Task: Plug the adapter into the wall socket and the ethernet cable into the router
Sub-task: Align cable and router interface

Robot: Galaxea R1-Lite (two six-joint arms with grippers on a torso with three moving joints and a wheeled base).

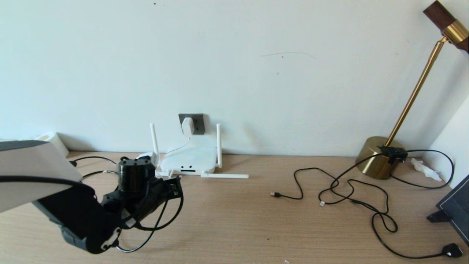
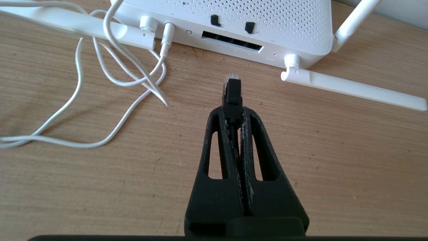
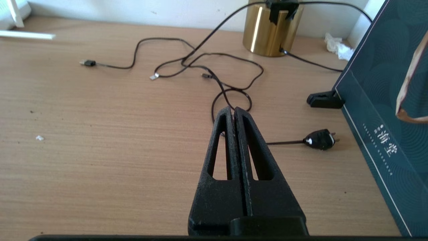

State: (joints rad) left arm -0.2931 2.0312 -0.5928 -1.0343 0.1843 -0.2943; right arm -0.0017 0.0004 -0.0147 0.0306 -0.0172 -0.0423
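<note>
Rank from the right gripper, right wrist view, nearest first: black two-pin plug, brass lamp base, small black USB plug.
From the right gripper, shut and holding nothing:
1. black two-pin plug, on the table toward the dark box.
2. brass lamp base, by the wall.
3. small black USB plug, on the router's side.

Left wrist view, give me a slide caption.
Left claw holds the ethernet plug just short of the router ports.

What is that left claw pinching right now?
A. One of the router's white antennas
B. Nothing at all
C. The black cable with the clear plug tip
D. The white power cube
C: the left gripper is shut on the ethernet cable, its clear tip facing the router port slot.
</note>
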